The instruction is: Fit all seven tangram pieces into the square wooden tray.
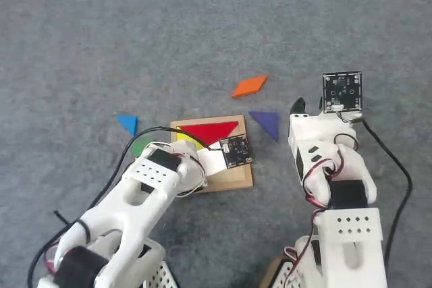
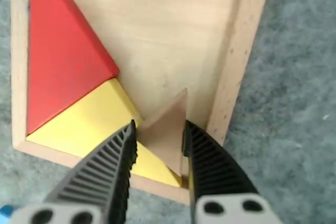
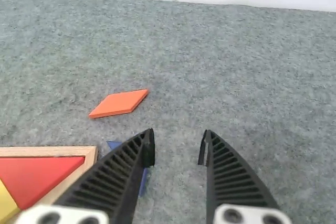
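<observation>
Pinching a small tan triangle [image 2: 167, 121], the left gripper [image 2: 157, 129] is hanging over one corner of the square wooden tray [image 2: 233, 77]. The tan piece is poking out past the fingers and looks tipped up, not flat. I cannot tell if it is touching the tray floor. Right beside the gripper, a yellow triangle [image 2: 84, 127] and a red triangle [image 2: 58, 51] are lying flat in the tray.

Here is what I am worrying about. If the gripper is letting go while the piece is tipped, the piece may end up lying on top of the yellow triangle or leaning on the tray wall. If it is pushing down hard, it may be shoving the yellow triangle out of its spot.

The right gripper [image 3: 177, 148] is partly open and holding nothing, hanging over the grey bench [image 3: 252, 77]. A purple triangle [image 3: 112, 144] is lying just beside one finger, and an orange piece [image 3: 119, 103] is lying a bit farther ahead. A blue triangle [image 1: 127, 123] and a green piece [image 1: 140, 146] are lying out on the bench behind the left gripper, away from the right one. With a wide gap between the arms, they are not bumping each other.
</observation>
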You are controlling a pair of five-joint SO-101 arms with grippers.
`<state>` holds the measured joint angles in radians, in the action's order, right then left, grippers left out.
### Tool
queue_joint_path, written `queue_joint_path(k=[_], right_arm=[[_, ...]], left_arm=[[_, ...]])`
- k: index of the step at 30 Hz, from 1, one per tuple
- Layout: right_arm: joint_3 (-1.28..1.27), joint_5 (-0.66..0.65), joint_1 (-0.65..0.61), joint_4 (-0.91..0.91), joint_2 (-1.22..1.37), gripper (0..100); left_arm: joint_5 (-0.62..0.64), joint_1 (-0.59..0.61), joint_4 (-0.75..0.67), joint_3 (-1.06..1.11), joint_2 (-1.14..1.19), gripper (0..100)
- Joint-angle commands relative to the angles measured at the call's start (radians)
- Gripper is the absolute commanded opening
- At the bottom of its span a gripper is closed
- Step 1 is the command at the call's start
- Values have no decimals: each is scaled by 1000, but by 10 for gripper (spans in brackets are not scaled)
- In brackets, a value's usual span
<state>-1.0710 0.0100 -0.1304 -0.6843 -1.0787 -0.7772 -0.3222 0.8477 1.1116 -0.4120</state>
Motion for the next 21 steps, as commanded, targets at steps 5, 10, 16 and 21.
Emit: queue_joint_path(k=[5,10,16,21], right_arm=[[26,3,-7,-10,-30,154],[26,3,-7,-10,-30,154],[26,3,-7,-10,-30,154],[26,3,-7,-10,-30,154]], left_arm=[[-29,11,37,-41,0,41],[-29,12,38,-41,0,151],[-26,12,38,-41,0,162],[-25,38,38,-53,-2,163]])
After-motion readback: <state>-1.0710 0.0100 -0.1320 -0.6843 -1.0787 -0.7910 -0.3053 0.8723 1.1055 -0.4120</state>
